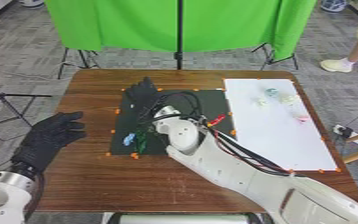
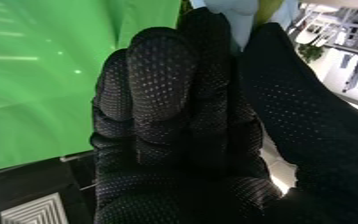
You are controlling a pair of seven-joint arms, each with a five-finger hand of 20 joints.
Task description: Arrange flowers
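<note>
In the head view my right hand (image 1: pixel 143 95) is above the far left part of the black mat (image 1: pixel 171 146). In the right wrist view, pale blue-white petals (image 2: pixel 235 16) with a yellow-green part show between the thumb and fingertips of my right hand (image 2: pixel 193 115), which pinches this flower. A light blue flower (image 1: pixel 129 138) and dark green leaves (image 1: pixel 141 143) lie on the mat's near left part. A red and yellow flower (image 1: pixel 216 120) is near its right edge, beside my right arm. My left hand (image 1: pixel 55 132) is open at the table's left edge.
A white board (image 1: pixel 282 145) lies on the table's right side, with several small pale flowers (image 1: pixel 271 92) and a pink one (image 1: pixel 302 119) on its far half. Orange markers edge board and mat. A green curtain (image 1: pixel 127 25) hangs beyond the table.
</note>
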